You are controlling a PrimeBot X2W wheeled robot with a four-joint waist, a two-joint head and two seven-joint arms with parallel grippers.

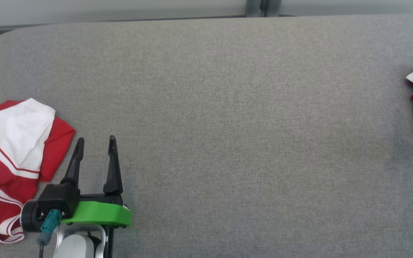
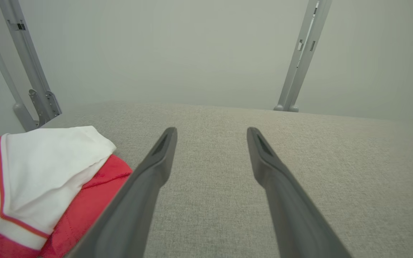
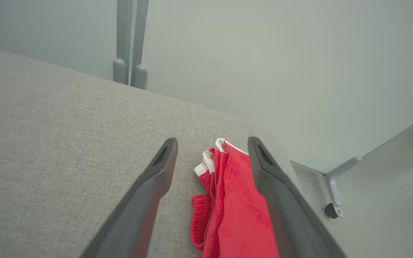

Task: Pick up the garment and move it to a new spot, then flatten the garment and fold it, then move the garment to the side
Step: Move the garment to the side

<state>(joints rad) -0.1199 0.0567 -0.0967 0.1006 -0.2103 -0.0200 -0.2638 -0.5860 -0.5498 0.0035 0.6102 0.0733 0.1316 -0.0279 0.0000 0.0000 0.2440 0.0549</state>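
though loose, garment (image 3: 235, 208) below spread right hand (image 3: 212, 141)

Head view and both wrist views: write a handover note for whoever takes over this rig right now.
Grippers: the left gripper is open and empty, over the grey table, beside a red-and-white garment at its left end and not touching it. The right gripper is open, its fingers above the bunched red garment near the table's right corner, not clamped on it.
Done, apparently: that red garment lies at the side in a compact bundle.
Left: draw the right arm clear and check the fold. The left garment looks unfolded and is probably next.
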